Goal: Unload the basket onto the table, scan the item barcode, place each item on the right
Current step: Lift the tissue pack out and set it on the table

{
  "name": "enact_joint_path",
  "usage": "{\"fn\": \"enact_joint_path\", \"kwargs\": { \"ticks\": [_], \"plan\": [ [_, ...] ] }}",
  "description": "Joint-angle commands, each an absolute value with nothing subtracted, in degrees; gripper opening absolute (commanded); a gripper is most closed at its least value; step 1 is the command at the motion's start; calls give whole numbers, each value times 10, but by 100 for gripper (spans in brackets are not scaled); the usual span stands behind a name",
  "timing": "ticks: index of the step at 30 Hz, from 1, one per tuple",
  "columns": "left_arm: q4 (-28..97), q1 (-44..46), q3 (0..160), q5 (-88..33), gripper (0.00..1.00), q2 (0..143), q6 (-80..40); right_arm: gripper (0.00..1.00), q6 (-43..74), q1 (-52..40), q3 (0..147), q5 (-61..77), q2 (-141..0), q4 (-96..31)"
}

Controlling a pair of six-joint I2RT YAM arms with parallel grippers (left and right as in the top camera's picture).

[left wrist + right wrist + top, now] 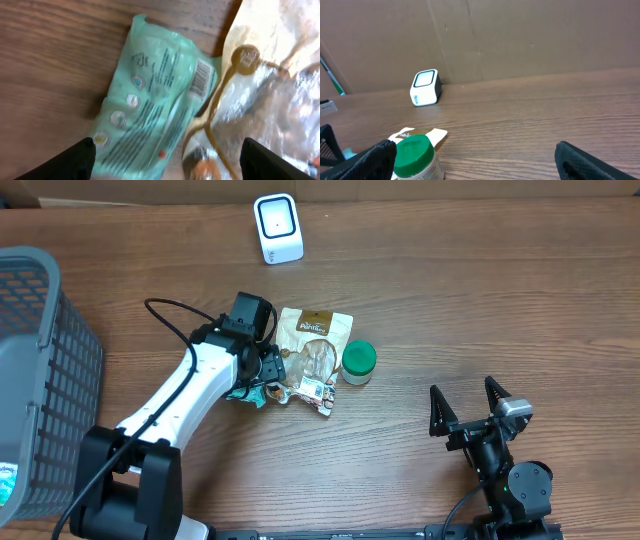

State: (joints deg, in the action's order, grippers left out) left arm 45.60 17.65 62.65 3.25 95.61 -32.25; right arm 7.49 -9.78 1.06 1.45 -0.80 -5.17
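I read this as the release step. My left gripper hangs with its jaws spread wide and gripping nothing, directly over the mint-green plastic packet. That packet lies flat on the wooden table, left of the middle and touching the tan foil pouch with a clear window. The right gripper is also spread wide and empty, close to the table's near edge on the right.

For the next move I judge I must move away from the packet, leaving it on the table.

The left wrist view shows me the packet's barcode, facing up, while in the overhead view the arm hides most of the packet. Only the overhead view shows the grey mesh basket at the left edge. The right wrist view gives the scanner's window from low down, with the green-lidded jar in front.
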Motion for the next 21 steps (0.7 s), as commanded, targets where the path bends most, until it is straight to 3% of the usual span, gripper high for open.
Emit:
{"fn": "enact_joint_path", "kwargs": {
  "ticks": [1,9,11,15,21],
  "plan": [
    [500,178,710,63,80,944,-294,100,74,-97,5,12,-2,-48],
    [680,138,973,96,82,917,-229,100,74,-97,5,12,-2,-48],
    [717,118,1037,96,78,915,-229,100,74,-97,5,12,-2,-48],
    [787,60,1144,96,66,913,-227,100,74,-97,5,12,-2,-48],
    [867,-79,1241,96,66,905,-232,100,74,-97,5,12,-2,-48]
  ]
}}
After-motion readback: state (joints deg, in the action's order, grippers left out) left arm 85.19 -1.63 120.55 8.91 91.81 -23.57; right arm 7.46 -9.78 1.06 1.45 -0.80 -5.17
